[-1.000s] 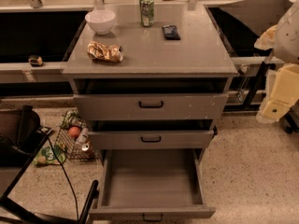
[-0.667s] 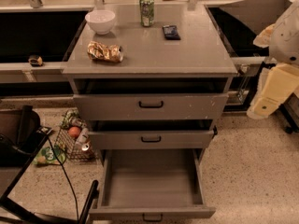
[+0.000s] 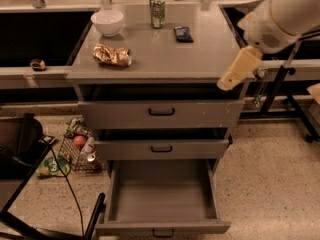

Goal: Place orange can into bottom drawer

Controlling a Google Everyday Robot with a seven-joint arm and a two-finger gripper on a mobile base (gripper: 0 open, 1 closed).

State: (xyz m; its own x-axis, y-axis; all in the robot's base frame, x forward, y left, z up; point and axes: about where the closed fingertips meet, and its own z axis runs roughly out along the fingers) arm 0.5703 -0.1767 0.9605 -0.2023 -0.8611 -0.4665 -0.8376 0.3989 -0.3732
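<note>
The orange can is crumpled and shiny and lies on its side on the left part of the grey cabinet top. The bottom drawer is pulled out wide, and its plain grey inside holds nothing. My gripper, cream-coloured, hangs from the white arm at the cabinet's right front corner. It is far to the right of the orange can, above the top drawer's right end, and holds nothing that I can see.
A green can, a white bowl and a small dark packet stand on the cabinet top. The upper two drawers are slightly ajar. A wire basket with several items and black cables lie on the floor at left.
My arm and gripper have swung left, from off to the right of the cabinet to its right front corner. The can and the drawers have not moved.
</note>
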